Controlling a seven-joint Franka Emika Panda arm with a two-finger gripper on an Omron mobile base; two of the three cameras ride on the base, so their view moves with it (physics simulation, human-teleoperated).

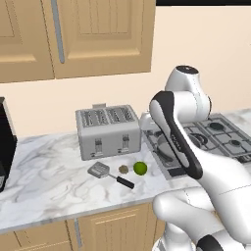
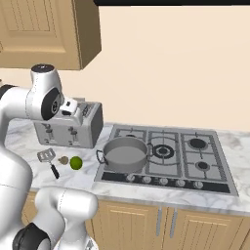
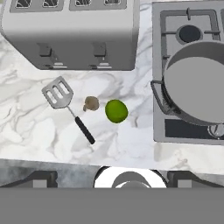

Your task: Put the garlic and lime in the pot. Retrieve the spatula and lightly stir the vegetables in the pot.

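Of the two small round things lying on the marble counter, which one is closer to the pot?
The bright green lime; the dull tan garlic lump lies on its far side, toward the slotted spatula.

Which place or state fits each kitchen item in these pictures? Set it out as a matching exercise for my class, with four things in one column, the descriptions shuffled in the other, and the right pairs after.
Things:
1. bright green round lime
2. dull tan-brown garlic lump
3. wide grey metal pot
4. slotted grey metal spatula with black handle

Descriptions:
A. stands empty on the stove's front left burner
B. lies on the marble between spatula and lime
C. lies flat before the toaster, handle toward the counter edge
D. sits on the marble nearest the stove

Pairs: 1-D, 2-B, 3-A, 4-C
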